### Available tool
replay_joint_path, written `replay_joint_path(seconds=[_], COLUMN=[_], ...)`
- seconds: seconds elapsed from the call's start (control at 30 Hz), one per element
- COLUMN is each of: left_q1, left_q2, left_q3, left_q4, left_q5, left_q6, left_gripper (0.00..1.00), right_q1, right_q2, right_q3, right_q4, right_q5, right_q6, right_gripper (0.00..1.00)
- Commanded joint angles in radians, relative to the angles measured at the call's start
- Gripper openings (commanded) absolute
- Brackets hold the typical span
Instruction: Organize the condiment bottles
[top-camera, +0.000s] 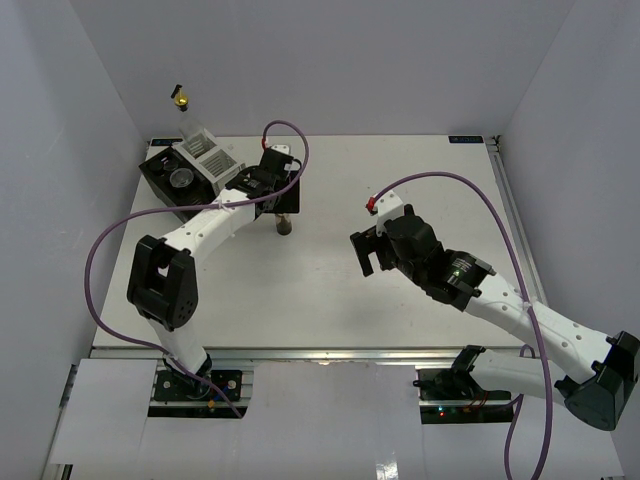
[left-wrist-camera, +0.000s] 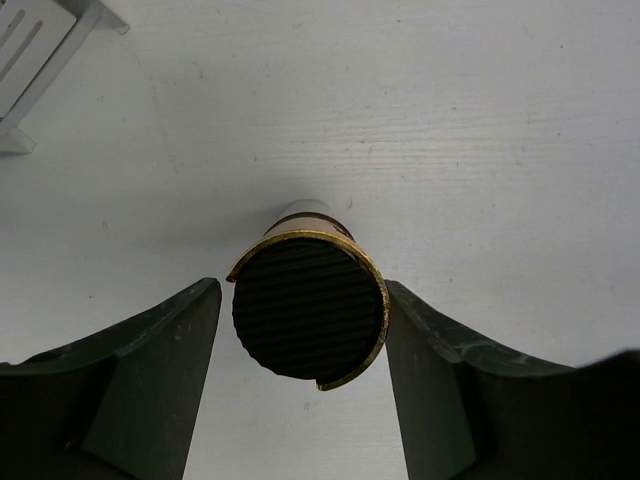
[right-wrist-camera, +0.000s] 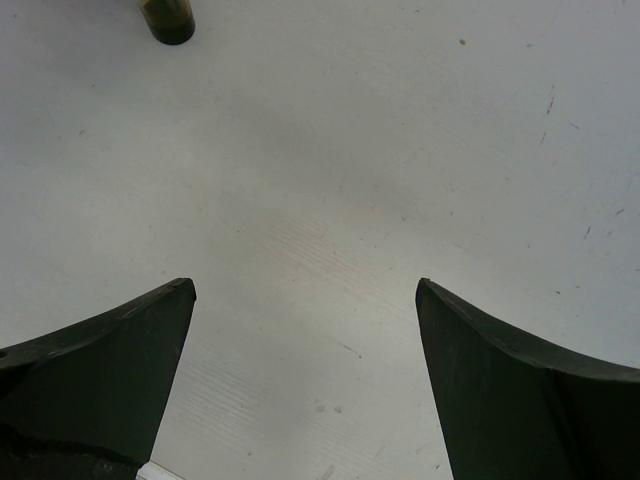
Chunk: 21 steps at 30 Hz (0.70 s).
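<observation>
A small black-capped bottle stands upright on the white table, right of the racks. In the left wrist view its ridged black cap with a gold rim sits between my left gripper's fingers. My left gripper is open around the cap, with a thin gap at the left finger and the right finger at the rim. My right gripper is open and empty over bare table, and the bottle's base shows far off. A tall bottle with a gold pourer rises behind the racks.
A black slotted rack at the back left holds a round-topped jar. A white slotted rack stands beside it. Grey walls close the table on three sides. Purple cables loop over both arms.
</observation>
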<state>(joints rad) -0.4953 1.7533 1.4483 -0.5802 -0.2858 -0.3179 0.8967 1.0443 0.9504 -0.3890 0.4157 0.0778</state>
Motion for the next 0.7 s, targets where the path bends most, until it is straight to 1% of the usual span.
replay_joint_path(seconds=[0.0,0.07,0.13,0.2,0.3,0.43,0.5,0.57,0.67], left_q1=[-0.006,-0.006,-0.006,-0.008,-0.008,-0.006,-0.006,-0.008,-0.006], left_q2=[-0.011,-0.004,0.0,0.001,0.015,0.032,0.04,0.041,0.045], left_q3=[0.045,0.054,0.058,0.059,0.073,0.087,0.093,0.102,0.136], left_q4=[0.028,0.028,0.029,0.032,0.024,0.013,0.011,0.002,-0.022], left_q5=[-0.031,-0.028,-0.026,-0.026,-0.033,-0.037,-0.042,-0.048,-0.065], left_q6=[0.01,0.016,0.021,0.022,0.02,0.023,0.023,0.023,0.026], left_gripper=[0.73,0.66,0.55,0.38,0.24,0.12,0.04,0.0,0.0], right_q1=[-0.007,-0.007,-0.007,-0.007,-0.007,-0.007,-0.007,-0.005,-0.007], right_q2=[-0.001,-0.001,-0.001,0.0,-0.003,-0.012,-0.013,-0.013,-0.008], right_q3=[-0.006,-0.007,-0.008,-0.01,-0.01,-0.009,-0.01,-0.01,-0.008], right_q4=[0.048,0.051,0.052,0.052,0.049,0.047,0.048,0.048,0.05], right_q5=[0.018,0.016,0.012,0.012,0.008,0.009,0.011,0.009,0.006], right_q6=[-0.011,-0.012,-0.01,-0.01,-0.012,-0.011,-0.01,-0.01,-0.011], right_gripper=[0.98,0.98,0.98,0.98,0.98,0.98,0.98,0.98,0.98])
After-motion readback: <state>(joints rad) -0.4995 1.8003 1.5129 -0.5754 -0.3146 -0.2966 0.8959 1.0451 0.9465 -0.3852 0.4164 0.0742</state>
